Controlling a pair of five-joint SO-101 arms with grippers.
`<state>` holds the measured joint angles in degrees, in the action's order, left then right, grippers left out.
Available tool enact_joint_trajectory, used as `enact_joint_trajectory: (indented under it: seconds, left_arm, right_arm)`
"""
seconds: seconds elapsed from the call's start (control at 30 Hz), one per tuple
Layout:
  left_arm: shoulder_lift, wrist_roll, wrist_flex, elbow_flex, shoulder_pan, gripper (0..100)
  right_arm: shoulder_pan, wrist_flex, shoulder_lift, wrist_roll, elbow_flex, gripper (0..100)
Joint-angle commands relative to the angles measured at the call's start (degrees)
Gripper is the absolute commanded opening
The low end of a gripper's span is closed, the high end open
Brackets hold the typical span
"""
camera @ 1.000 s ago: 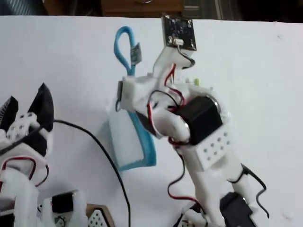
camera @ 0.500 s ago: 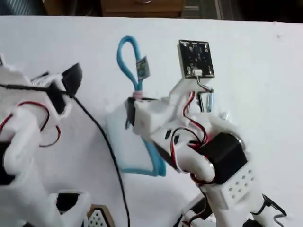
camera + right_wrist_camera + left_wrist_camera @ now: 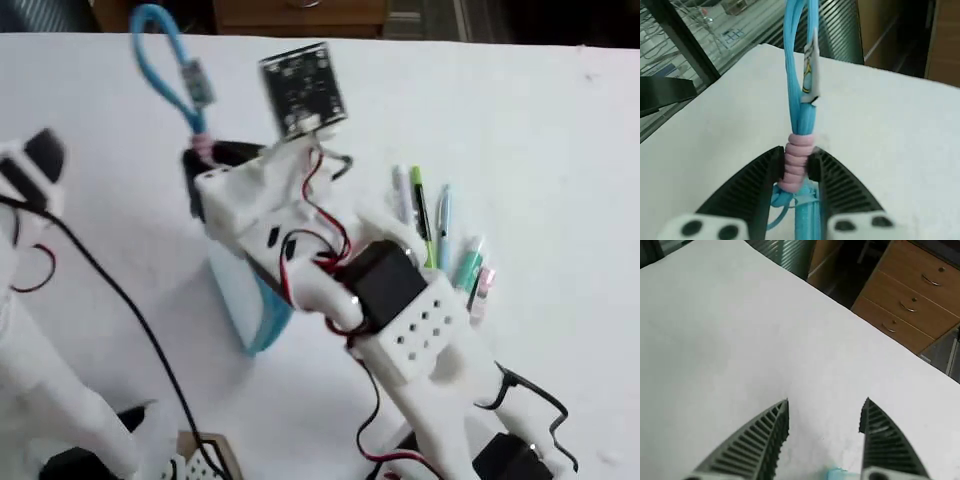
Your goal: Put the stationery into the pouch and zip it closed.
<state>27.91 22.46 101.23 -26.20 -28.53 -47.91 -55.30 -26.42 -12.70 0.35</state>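
Pinched narrowly between the jaws of the right gripper (image 3: 796, 159): the pink coil (image 3: 796, 170) at the foot of the blue wrist loop (image 3: 800, 55), with the pouch (image 3: 238, 295) slung beneath that arm, tilted, lower corner apparently down on the table (image 3: 540, 120). Spread wide and holding nothing, off to the left of the pouch over bare tabletop: the left gripper (image 3: 825, 405). Loose in a row to the right of the pouch, outside it: pens and markers (image 3: 435, 230). Likely trouble, judging from this: a hold on the strap rather than the body, so little control of the mouth. Could swing or twist about the coil, or slide out of the jaws under the pouch's own weight. Could also end up carried well away from the pens, lengthening every later trip. State of the zip impossible to tell, hidden under the arm; with a shut zip, only scattered pens to show for any loading. Worth watching too: the black cable (image 3: 120, 300) trailing just left of the pouch, an easy snag for the left arm on any reach inward. Underneath, plain white and smooth-looking, probably slippery for a light pouch. Beyond the pouch's far side, a wooden drawer cabinet (image 3: 910, 295) with metal handles, slatted blinds (image 3: 840, 25) and a dim room.
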Motion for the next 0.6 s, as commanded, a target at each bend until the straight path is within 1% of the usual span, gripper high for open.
enact_joint_trajectory:
  seconds: [0.0, 0.1, 0.17, 0.4, 0.57]
  left_arm:
    - [-0.2, 0.4, 0.4, -1.5, -1.1, 24]
    - [-0.4, 0.4, 0.4, -1.5, -0.7, 24]
    - [-0.4, 0.4, 0.4, -1.5, 1.9, 24]
    - [-0.4, -0.3, -0.2, 1.0, 13.5, 24]
    - [-0.4, -2.5, -1.1, 1.9, 17.5, 24]
  right_arm:
    - [-0.4, 2.5, -1.7, 6.0, -0.5, 1.8]
    - [-0.2, 2.2, -4.1, 9.5, -0.2, 1.8]
    - [-0.2, 2.2, -5.8, 10.6, -0.2, 1.8]
    - [-0.2, 2.1, -8.3, 10.7, 2.0, 1.8]
    - [-0.3, 2.4, -10.5, 10.5, 6.9, 1.8]
